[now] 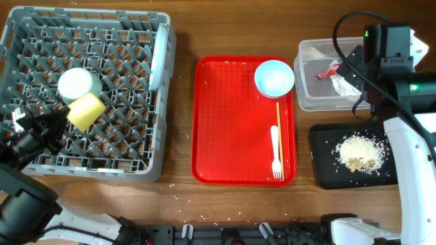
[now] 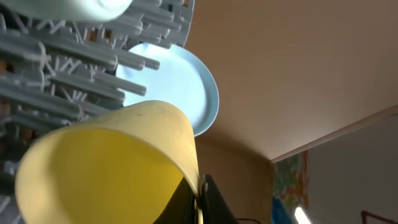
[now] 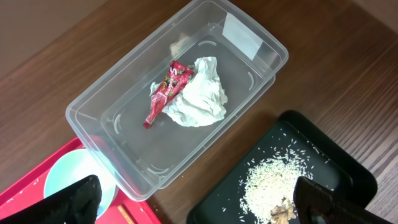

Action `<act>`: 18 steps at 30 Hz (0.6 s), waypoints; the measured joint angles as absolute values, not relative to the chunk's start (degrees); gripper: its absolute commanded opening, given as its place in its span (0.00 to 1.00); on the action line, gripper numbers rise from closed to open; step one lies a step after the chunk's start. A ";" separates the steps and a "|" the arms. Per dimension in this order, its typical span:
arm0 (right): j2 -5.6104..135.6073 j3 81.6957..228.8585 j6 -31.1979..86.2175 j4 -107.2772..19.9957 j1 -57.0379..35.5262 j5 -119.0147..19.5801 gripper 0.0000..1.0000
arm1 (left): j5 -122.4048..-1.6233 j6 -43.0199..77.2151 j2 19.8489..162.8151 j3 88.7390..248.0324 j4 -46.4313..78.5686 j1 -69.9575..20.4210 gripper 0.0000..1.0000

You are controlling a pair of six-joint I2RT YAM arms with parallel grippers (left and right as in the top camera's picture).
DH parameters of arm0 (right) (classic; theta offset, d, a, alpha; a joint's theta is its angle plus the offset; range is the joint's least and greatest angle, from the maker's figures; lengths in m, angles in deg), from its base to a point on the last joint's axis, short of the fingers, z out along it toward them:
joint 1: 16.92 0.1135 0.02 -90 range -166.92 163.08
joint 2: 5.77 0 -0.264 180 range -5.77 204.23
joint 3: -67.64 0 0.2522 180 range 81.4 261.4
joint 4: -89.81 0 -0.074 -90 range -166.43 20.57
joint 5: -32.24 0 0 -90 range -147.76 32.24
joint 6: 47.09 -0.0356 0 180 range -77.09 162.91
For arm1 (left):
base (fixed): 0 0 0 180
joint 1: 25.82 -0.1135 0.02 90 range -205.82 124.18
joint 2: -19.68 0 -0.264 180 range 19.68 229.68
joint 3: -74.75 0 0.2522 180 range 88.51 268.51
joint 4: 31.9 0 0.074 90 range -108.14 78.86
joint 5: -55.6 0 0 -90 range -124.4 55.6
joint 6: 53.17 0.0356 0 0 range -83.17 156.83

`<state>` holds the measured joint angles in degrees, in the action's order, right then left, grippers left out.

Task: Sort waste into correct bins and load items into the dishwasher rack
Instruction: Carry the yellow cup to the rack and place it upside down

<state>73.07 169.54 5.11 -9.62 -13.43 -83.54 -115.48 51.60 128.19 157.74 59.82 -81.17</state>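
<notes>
My left gripper (image 2: 200,208) is shut on the rim of the small yellow cup (image 1: 86,111), which lies tilted on the grey dishwasher rack (image 1: 122,156); the cup fills the lower left of the left wrist view (image 2: 106,168). A pale green bowl (image 1: 79,84) and the white plate (image 1: 159,62), on edge, sit in the rack. My right gripper (image 3: 199,199) is open and empty above the clear tub (image 3: 261,68) and black tray (image 3: 348,168). The tub holds the red wrapper (image 3: 166,90) and white napkin (image 3: 199,99). Rice scraps (image 3: 273,183) lie on the black tray.
The red tray (image 1: 231,136) in the middle holds a light blue bowl (image 1: 274,77), a wooden chopstick (image 1: 278,126) and a white fork (image 1: 276,151). A few rice grains lie scattered on the wooden table near the front edge.
</notes>
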 measured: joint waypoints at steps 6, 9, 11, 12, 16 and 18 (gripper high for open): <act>73.07 169.54 5.11 -9.62 -13.43 -83.54 1.00 | -115.98 51.80 128.19 157.65 55.92 -81.17 0.04; 73.07 169.54 5.11 -9.62 -13.43 -83.54 1.00 | -115.67 51.80 128.19 157.65 53.37 -81.00 0.04; 73.07 169.54 5.11 -9.62 -13.43 -83.54 1.00 | -114.95 51.75 128.19 157.50 50.50 -80.95 0.04; 73.07 169.54 5.11 -9.64 -13.43 -83.54 1.00 | -114.56 51.80 128.19 157.50 49.59 -80.93 0.04; 73.07 169.54 5.11 -9.62 -13.43 -83.54 1.00 | -114.16 51.80 128.19 157.50 48.08 -77.35 0.04; 73.07 169.54 5.11 -9.58 -13.43 -83.54 1.00 | -113.97 51.10 128.19 157.44 44.82 -73.15 0.04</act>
<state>73.07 169.54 5.11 -9.58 -13.43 -83.54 -113.97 51.10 128.19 157.44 44.82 -73.15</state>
